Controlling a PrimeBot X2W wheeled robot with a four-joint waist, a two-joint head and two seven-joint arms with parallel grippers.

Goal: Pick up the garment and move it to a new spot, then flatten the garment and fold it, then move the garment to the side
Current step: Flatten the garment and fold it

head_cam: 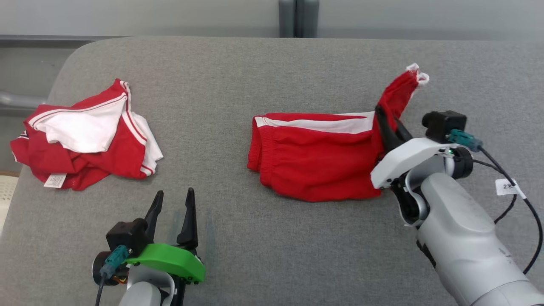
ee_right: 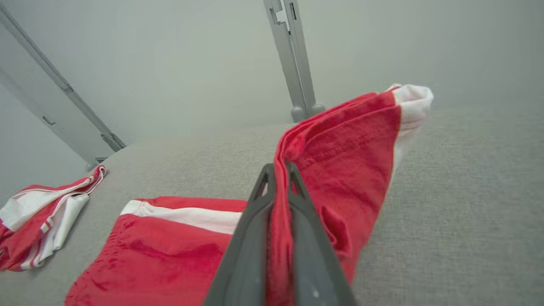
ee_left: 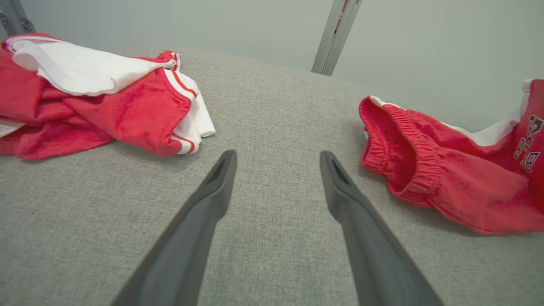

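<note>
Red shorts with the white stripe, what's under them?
The grey fabric tabletop shows all around the red shorts; whatever lies directly beneath is covered. Their raised end is pinched by the right gripper.

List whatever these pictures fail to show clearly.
- Lettering on the red shorts: left wrist view, cut off by the right edge.
- Label on the crumpled jersey: head view, print too small.
- Cable tag: head view, too small to read.
- Layers pinched in the right gripper: right wrist view, hidden between its fingers.
</note>
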